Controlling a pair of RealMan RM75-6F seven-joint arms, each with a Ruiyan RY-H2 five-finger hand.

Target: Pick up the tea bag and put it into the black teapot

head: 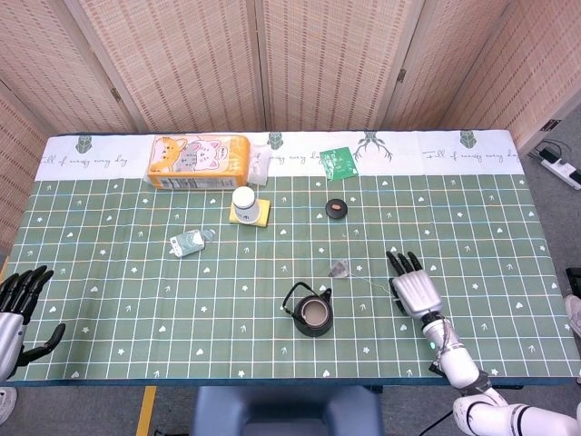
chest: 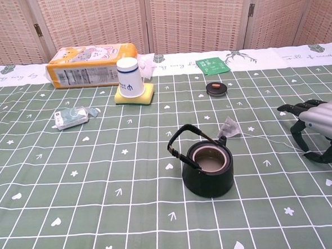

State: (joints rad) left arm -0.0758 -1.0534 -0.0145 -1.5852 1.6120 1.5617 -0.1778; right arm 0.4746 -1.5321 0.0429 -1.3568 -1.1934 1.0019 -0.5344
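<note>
— Head view first. See the tea bag [head: 340, 268]?

— Yes. Lying flat on the green checked cloth [head: 109, 300], just far and right of the black teapot [head: 312, 314]. Not touching it. Thin string [head: 368, 282] running right toward the right hand [head: 415, 291].

— And that right hand?

— Low over the cloth, right of the teapot, thumb and index fingertip together, other fingers stretched out. Cannot tell if pinching the string's end.

— Left hand [head: 18, 309]?

— At the near left edge, wide, holding nothing.

— Teapot lid?

— Off. Pot open on top, handle tipped left. Small round lid [chest: 215, 88] farther back.

— Anything else?

— White capped bottle upright on a yellow sponge [chest: 135, 95], orange packet [chest: 92, 64] at the far side, small wrapper [chest: 71, 116] on the left.
</note>
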